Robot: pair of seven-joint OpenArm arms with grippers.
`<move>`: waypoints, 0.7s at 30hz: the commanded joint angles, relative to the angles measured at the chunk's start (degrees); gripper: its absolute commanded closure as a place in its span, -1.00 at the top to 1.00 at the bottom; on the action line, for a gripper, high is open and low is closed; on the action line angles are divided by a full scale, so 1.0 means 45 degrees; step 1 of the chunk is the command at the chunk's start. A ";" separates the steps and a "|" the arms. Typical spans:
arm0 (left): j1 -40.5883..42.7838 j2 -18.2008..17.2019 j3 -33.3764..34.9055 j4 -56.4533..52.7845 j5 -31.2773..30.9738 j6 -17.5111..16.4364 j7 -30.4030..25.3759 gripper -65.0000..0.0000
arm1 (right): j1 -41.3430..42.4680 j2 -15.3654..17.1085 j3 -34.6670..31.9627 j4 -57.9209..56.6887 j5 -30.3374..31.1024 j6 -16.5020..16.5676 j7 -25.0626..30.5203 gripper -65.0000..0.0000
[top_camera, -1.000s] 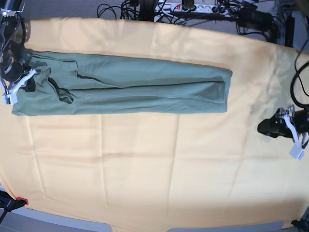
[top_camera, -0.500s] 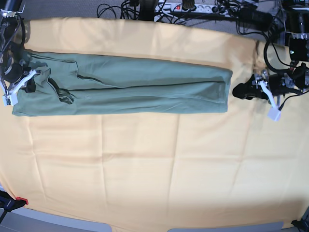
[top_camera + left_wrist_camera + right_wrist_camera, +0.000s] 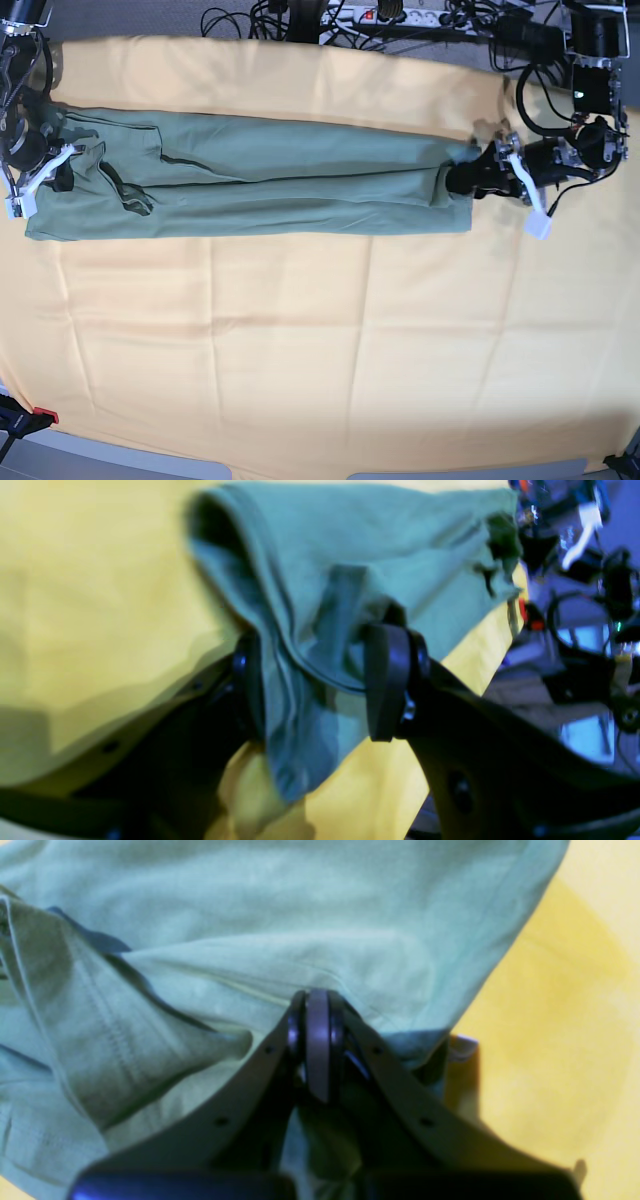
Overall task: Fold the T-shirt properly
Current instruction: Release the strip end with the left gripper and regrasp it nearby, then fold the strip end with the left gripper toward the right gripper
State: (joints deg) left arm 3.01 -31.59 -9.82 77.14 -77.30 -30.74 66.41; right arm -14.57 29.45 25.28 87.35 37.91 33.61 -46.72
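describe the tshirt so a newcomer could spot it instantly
A yellow-orange cloth covers the table. Across its upper part lies the T-shirt, folded into a long narrow band reaching from one gripper to the other. It is the only sage-green thing there.

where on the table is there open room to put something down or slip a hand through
Free: the wide stretch of yellow-orange cloth below the T-shirt, down to the near table edge, and a narrower strip above it. Crowded: both shirt ends, where the left gripper and right gripper sit, and the cables behind.
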 commanded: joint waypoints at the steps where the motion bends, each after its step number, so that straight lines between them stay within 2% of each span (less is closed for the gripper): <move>1: -0.0019 -0.0131 0.0214 0.0053 0.0243 0.0000 0.0471 -0.04 | 0.0063 0.0228 0.0053 0.0073 -0.0063 -0.0044 0.0053 -1.00; 9: -0.0583 0.0044 0.0272 0.0053 0.0262 -0.0175 0.0267 -0.05 | 0.0058 0.0228 0.0053 0.0073 -0.0063 -0.0039 0.0049 -1.00; 11: -0.0685 0.0039 0.0257 0.0053 0.0398 -0.0170 0.0189 -0.25 | 0.0058 0.0228 0.0053 0.0073 -0.0063 -0.0044 0.0049 -1.00; 14: -0.0816 0.0039 0.0253 0.0053 0.0646 -0.0170 0.0185 -0.88 | 0.0058 0.0228 0.0053 0.0073 -0.0058 -0.0039 0.0053 -1.00; 15: -0.0816 0.0039 0.0253 0.0053 0.0690 -0.0165 0.0175 -1.00 | 0.0058 0.0228 0.0053 0.0073 -0.0058 -0.0039 0.0053 -1.00; 21: -0.0816 0.0039 0.0199 0.0058 0.0690 -0.0160 0.0000 -1.00 | 0.0058 0.0228 0.0053 0.0073 -0.0063 -0.0034 0.0053 -1.00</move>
State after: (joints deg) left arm -0.14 -30.61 -8.58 77.12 -74.15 -31.92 66.83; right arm -14.57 29.45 25.28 87.35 37.91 33.58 -46.72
